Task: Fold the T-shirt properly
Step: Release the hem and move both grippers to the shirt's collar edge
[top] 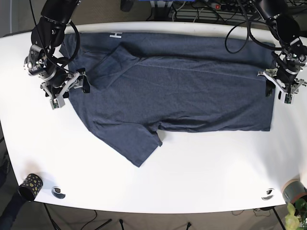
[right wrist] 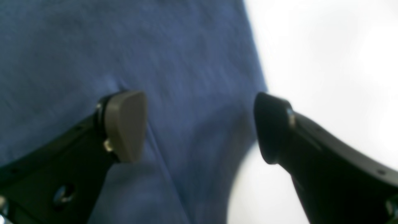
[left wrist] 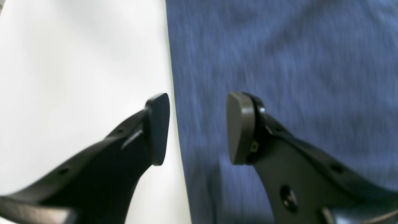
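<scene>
Blue T-shirt (top: pixel 177 91) on white table (top: pixel 201 167); we are seeing both grippers parted, gripping nothing.

We are noting the left gripper (left wrist: pixel 198 128) hanging spread over the shirt's straight edge: its dark pad sits over bare table, its grey pad over blue cloth, nothing between them. The right gripper (right wrist: pixel 200 127) is likewise spread, grey pad over fabric near a crease, dark pad at the cloth's border with the table. In the base view we are placing the left gripper (top: pixel 283 87) at the shirt's collar end and the right gripper (top: pixel 67 87) at its hem end. The shirt is lying mostly flat across the table's far half, one sleeve pointing toward the near edge, the other folded onto the body.
</scene>
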